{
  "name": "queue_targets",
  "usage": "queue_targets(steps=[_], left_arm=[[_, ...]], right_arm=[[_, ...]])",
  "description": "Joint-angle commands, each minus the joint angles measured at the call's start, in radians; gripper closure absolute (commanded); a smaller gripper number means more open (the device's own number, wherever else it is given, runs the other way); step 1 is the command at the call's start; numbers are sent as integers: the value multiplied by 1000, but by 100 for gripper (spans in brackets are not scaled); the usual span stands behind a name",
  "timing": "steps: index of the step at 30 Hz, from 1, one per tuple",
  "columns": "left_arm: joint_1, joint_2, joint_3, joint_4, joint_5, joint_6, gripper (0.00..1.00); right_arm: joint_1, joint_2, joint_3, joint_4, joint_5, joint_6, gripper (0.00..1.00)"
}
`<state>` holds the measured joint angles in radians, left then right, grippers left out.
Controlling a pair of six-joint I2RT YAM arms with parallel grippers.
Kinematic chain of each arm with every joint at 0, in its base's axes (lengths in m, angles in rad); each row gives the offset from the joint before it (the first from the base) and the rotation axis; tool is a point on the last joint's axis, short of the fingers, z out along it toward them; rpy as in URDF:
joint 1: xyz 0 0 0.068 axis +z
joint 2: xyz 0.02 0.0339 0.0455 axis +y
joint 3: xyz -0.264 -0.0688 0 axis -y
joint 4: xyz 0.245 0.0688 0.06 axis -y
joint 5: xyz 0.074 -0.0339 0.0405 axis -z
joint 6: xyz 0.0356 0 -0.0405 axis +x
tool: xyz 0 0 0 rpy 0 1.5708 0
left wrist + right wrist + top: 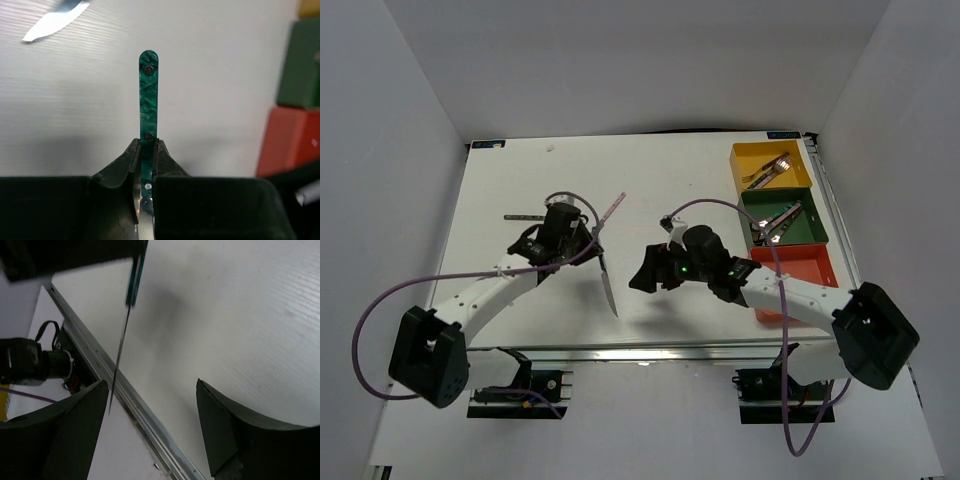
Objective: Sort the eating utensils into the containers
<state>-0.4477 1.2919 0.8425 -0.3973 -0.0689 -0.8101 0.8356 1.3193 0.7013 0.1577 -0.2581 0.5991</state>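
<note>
Left hand [146, 146] is clenched on a teal-handled knife [148, 85], gripping near where handle meets blade and holding it clear of the white surface [660, 170]; right hand [150, 385] hovers just beside the blade, fingers spread wide and empty; along the surface's right edge stand a yellow bin [770, 148] with forks [767, 172], a green bin [810, 227] with more utensils [775, 222], and a red bin [810, 268] partly hidden by the right arm; a dark-handled utensil [525, 215] lies left of the left hand.
</note>
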Motion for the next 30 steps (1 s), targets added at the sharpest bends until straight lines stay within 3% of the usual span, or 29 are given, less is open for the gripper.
queue_targets(steps=[1,8,17,20,21,22,23,24,25,26,27,28,30], left_arm=[[-89,-75,-65,127,106,-73,100],[-190,-126,-85,245,110,-156,100],[-255,-109,-91,319,87,-205,100],[-255,-109,-76,308,84,-198,100],[-255,-108,-72,307,84,-198,100],[-256,-108,-65,305,83,-195,100],[-256,-105,-62,299,86,-187,100],[-258,-105,-56,293,87,-181,95],[-259,-105,-51,287,84,-175,68],[-260,-114,-30,241,83,-157,49],[-260,-120,-11,201,2,-144,29],[-260,-127,12,157,-40,-130,2],[-260,-161,101,-7,-188,-87,2]], right_arm=[[11,61,78,169,3,80,24],[25,138,150,152,83,90,30],[33,159,121,187,79,97,47],[33,133,101,184,112,82,65],[33,118,96,184,123,76,86],[33,110,93,181,134,68,100],[33,103,92,171,167,62,100],[31,84,93,155,192,57,100],[30,75,95,110,218,54,100],[17,66,98,74,264,54,100],[5,46,99,33,305,74,100],[-13,31,93,-54,330,97,100],[-84,-43,58,-119,378,170,100]])
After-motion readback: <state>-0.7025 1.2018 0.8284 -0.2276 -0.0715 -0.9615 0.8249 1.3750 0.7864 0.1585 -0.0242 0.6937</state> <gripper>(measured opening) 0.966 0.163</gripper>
